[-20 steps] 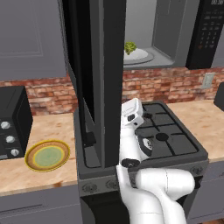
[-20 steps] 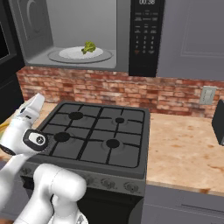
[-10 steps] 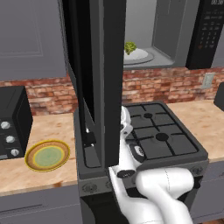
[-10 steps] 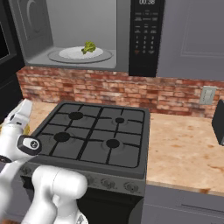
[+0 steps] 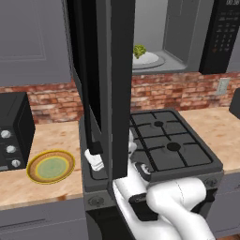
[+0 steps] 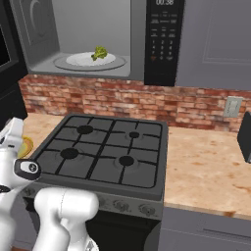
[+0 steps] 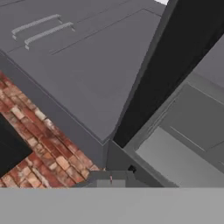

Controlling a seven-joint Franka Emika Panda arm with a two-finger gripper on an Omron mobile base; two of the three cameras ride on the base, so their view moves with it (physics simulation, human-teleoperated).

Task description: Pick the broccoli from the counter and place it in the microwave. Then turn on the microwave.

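Placement complete: the broccoli (image 6: 100,52), a small bumpy green floret, rests on the white plate (image 6: 78,60) inside the microwave (image 6: 63,29). The gripper (image 5: 95,158), fingers pressed together and empty, sits low behind the open door (image 5: 112,75). Next, judged: swing the door closed, then press the keypad (image 6: 163,41).

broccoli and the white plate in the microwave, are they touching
Touching. The right base view shows the broccoli resting directly on the white plate inside the open microwave, with no gap beneath.
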